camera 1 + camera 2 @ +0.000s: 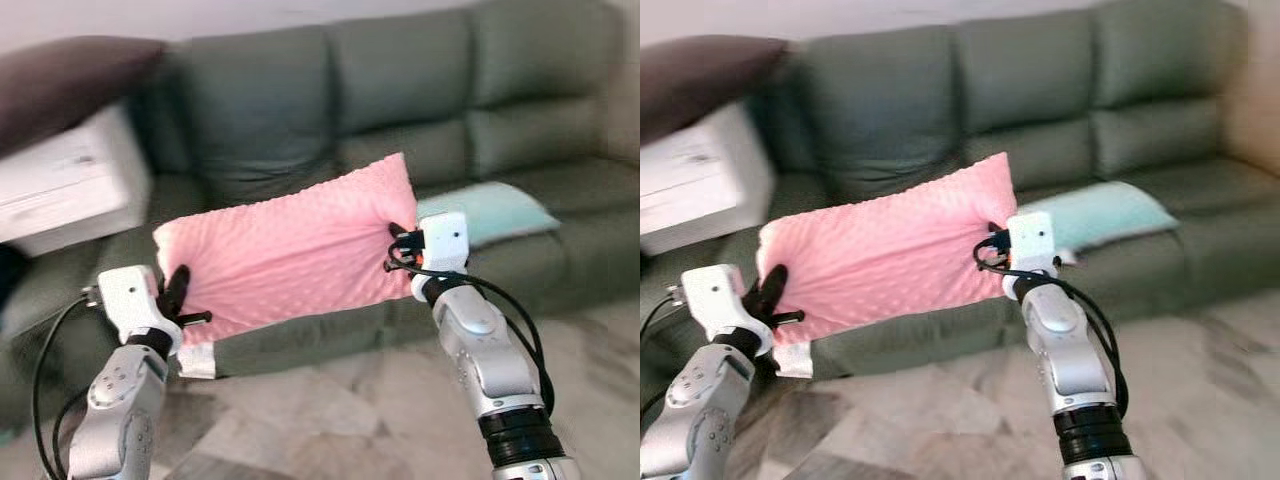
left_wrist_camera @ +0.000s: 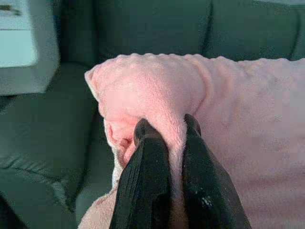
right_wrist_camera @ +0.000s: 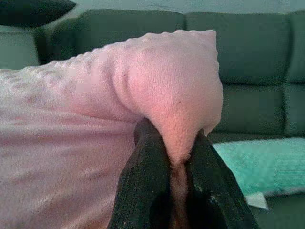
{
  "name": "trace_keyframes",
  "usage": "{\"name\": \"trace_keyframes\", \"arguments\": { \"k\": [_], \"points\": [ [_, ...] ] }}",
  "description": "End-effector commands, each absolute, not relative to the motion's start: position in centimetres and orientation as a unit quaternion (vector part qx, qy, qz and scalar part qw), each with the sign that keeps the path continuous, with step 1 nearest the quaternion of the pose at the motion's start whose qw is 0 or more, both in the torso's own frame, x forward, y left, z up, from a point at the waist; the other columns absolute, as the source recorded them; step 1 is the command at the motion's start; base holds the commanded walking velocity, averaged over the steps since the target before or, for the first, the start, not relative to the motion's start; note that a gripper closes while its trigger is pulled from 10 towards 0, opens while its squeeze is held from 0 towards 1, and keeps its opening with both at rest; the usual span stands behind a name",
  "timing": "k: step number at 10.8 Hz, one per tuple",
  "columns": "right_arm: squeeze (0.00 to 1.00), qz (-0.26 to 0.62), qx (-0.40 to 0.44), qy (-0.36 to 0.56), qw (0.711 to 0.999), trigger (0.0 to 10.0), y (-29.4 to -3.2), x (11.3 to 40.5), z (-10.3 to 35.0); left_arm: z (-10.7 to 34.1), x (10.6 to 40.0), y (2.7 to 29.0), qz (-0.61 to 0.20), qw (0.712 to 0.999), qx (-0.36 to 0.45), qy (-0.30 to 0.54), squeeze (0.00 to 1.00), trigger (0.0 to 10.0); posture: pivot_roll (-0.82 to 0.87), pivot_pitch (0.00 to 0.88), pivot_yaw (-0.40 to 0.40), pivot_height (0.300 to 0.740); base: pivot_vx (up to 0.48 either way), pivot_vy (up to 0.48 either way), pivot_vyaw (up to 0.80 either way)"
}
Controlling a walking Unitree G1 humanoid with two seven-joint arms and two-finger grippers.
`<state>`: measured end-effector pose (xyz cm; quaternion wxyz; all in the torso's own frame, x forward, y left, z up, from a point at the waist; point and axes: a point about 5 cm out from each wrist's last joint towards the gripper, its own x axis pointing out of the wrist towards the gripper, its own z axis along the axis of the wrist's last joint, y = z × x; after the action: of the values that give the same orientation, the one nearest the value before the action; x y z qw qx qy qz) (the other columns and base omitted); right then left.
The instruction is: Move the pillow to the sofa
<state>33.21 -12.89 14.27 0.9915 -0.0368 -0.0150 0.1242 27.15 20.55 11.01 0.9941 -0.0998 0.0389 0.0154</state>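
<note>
Pink pillow [image 1: 290,250] is up in the air in front of the sofa [image 1: 400,90], stretched out between both arms and not touching the seat cushions — it hangs over the front edge of the sofa, tilted so the right end sits higher than the left.

Left end effector [image 1: 180,290] is clenched on the pillow's left edge; in the left wrist view the two black fingers [image 2: 143,181] are pinched tight with a fold of pink fabric squeezed between them. Right end effector [image 1: 400,240] is clamped on the pillow's right edge the same way, fabric bunched up between its fingers [image 3: 143,186].

A white tag or lining [image 1: 197,362] peeks out under the pillow's left corner.

On the sofa seat, toward the right, lies a light teal cushion [image 1: 495,212], just behind the right wrist. At the sofa's left end there's a white box [image 1: 65,185] with a dark cushion [image 1: 60,85] on top — both a bit blurry. Floor [image 1: 330,420] is pale marble-looking tile.
</note>
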Motion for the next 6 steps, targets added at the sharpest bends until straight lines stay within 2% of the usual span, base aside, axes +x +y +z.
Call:
{"name": "trace_keyframes", "arguments": {
  "k": [1,2,4,6],
  "points": [
    [0.00,0.124,-0.036,-0.032,0.991,10.0,-12.70,33.37,15.08,11.16,27.17,21.27,0.030,0.995,-0.092,0.033,0.00,10.0,-0.22,0.000,0.089,0.740,0.000,0.000,0.00],
    [0.00,0.125,-0.039,-0.034,0.991,10.0,-12.67,33.35,15.15,11.12,27.15,21.29,0.030,0.995,-0.094,0.033,0.00,10.0,-0.22,0.000,0.089,0.740,0.000,0.000,0.00],
    [0.00,0.127,-0.041,-0.033,0.991,10.0,-12.68,33.26,15.08,10.99,26.99,21.52,0.039,0.993,-0.105,0.032,0.00,10.0,-0.22,0.000,0.088,0.740,0.272,0.000,0.00],
    [0.00,0.127,-0.041,-0.033,0.990,10.0,-12.66,33.21,15.10,11.02,26.95,21.55,0.032,0.994,-0.103,0.029,0.00,10.0,-0.22,0.000,0.089,0.740,0.428,0.000,0.00]
  ]
}}
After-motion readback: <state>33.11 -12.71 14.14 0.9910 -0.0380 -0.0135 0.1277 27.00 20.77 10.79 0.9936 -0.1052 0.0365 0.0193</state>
